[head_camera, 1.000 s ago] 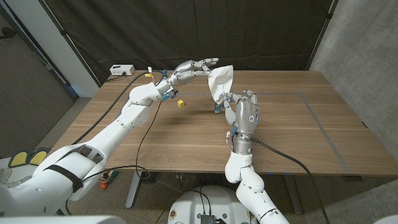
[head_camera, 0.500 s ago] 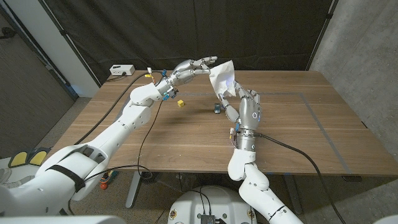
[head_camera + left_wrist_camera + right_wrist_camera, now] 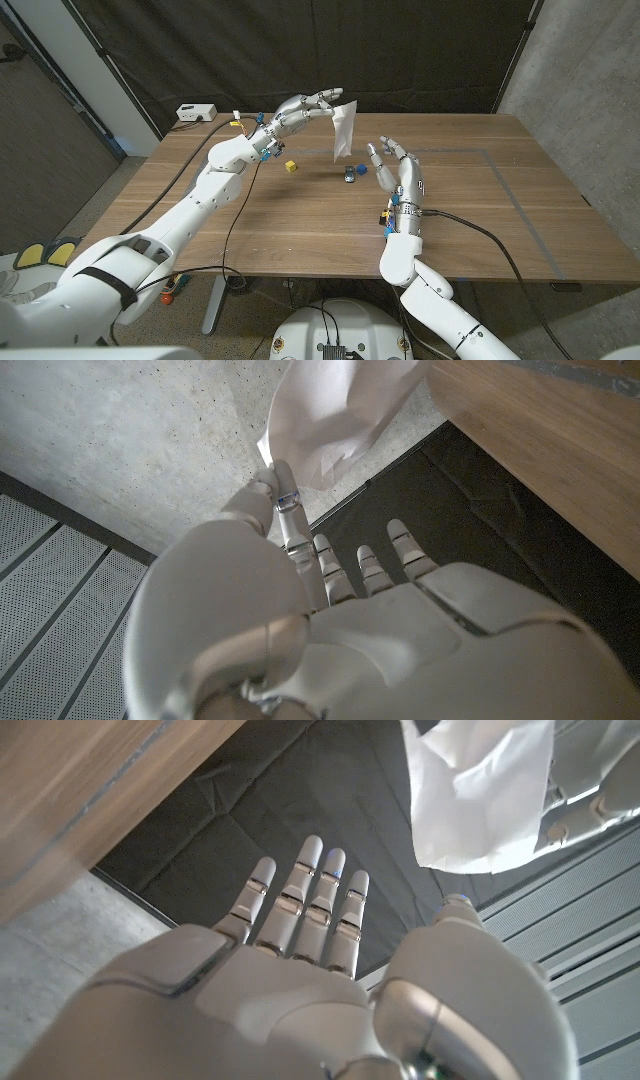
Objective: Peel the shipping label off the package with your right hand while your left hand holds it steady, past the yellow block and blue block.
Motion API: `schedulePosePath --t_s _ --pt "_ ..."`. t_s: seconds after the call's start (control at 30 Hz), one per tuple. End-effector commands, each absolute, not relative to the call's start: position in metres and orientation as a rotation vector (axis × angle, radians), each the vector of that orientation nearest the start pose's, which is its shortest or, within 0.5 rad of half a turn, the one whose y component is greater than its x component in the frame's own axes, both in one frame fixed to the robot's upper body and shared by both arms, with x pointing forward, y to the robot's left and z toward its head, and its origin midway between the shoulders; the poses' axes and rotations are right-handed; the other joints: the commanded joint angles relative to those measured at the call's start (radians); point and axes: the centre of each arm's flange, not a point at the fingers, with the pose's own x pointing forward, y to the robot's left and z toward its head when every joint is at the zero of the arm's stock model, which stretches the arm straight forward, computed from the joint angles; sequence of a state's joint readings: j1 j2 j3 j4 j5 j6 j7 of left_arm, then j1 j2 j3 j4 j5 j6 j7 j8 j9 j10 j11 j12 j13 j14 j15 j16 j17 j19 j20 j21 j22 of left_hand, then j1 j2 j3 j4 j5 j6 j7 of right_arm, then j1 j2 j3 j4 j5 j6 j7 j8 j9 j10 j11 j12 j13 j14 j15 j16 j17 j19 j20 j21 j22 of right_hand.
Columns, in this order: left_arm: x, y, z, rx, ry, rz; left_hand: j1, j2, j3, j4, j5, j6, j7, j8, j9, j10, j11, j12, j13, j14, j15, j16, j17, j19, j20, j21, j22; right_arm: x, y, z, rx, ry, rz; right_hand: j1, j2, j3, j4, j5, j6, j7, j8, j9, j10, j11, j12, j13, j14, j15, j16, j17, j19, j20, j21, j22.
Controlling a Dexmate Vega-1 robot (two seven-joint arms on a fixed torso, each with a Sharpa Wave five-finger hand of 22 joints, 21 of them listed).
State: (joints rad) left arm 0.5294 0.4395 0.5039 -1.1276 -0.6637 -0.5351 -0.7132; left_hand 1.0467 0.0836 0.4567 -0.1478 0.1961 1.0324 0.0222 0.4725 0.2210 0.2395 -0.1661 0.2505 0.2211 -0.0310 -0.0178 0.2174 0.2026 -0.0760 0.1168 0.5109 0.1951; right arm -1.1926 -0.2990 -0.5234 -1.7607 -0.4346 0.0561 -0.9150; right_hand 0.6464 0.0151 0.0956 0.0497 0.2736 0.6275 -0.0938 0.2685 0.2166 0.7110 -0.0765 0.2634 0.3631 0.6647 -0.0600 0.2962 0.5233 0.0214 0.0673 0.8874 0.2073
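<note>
**White package hangs from raised left hand above wooden table**

Nearest on the wood-grain table (image 3: 300, 225), the robot's right hand (image 3: 400, 175) stands raised on its glossy white forearm, its metallic grey fingers (image 3: 383, 148) straight and spread, gripping nothing. From the right wrist camera the same hand (image 3: 310, 920) shows smooth jointed fingers fanned toward dark cloth, with the package (image 3: 478, 795) hanging clear of them, beside the thumb tip.

Just beyond the right hand's fingertips, a small blue block (image 3: 348, 172) sits on the tabletop; a small yellow block (image 3: 290, 166) lies to its left, the two apart.

Above and behind the blocks, the left hand (image 3: 305, 106) reaches in from the left and pinches the upper corner of the package (image 3: 343, 130), a thin, limp, crinkled white pouch dangling in the air, off the table. The left wrist camera shows that hand (image 3: 300, 540) gripping the creased white film (image 3: 335, 410) between thumb and a finger, its other fingers extended. No label can be made out on the pouch.

At the far left corner rests a small white box (image 3: 195, 113), before a black curtain (image 3: 400, 50).
</note>
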Motion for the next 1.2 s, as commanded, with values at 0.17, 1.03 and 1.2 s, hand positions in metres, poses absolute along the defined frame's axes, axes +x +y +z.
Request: schedulePosePath --t_s 0.17,1.03,1.2 --pt "0.620 0.184 0.090 0.325 -0.927 -0.839 0.019 0.018 0.010 -0.002 0.007 0.007 0.003 0.060 0.091 0.005 0.003 0.002 0.006 -0.011 0.002 -0.006 0.004 -0.005 -0.006 0.004 0.003 0.492 -0.136 -0.074 -0.124 -0.959 -0.410 0.108 0.032 0.026 -0.095 -0.034 0.145 0.010 0.039 0.006 0.177 -0.033 0.085 0.052 0.111 -0.151 0.183 0.131 0.045 -0.010 0.046 0.017" --pt "0.615 0.140 0.096 0.460 -0.924 -0.958 0.019 0.016 0.015 0.000 0.009 0.002 -0.014 0.073 0.118 -0.011 0.015 -0.006 0.010 -0.040 0.009 -0.012 0.007 -0.022 -0.015 -0.003 0.003 0.477 -0.111 -0.057 -0.282 -0.915 -0.452 0.124 -0.010 -0.023 -0.151 -0.034 0.341 0.029 0.053 0.001 0.312 -0.026 0.212 0.166 0.122 -0.147 0.445 0.393 -0.001 0.007 0.136 0.091" --pt "0.613 0.134 0.096 0.467 -0.926 -0.974 0.019 0.016 0.016 0.001 0.009 0.005 -0.009 0.077 0.124 -0.011 0.012 -0.006 0.011 -0.043 0.011 -0.011 0.008 -0.024 -0.016 -0.004 0.003 0.476 -0.108 -0.057 -0.302 -0.918 -0.468 0.127 -0.010 -0.024 -0.154 -0.032 0.347 0.031 0.053 0.004 0.319 -0.025 0.221 0.174 0.121 -0.147 0.452 0.396 -0.008 0.010 0.141 0.096"
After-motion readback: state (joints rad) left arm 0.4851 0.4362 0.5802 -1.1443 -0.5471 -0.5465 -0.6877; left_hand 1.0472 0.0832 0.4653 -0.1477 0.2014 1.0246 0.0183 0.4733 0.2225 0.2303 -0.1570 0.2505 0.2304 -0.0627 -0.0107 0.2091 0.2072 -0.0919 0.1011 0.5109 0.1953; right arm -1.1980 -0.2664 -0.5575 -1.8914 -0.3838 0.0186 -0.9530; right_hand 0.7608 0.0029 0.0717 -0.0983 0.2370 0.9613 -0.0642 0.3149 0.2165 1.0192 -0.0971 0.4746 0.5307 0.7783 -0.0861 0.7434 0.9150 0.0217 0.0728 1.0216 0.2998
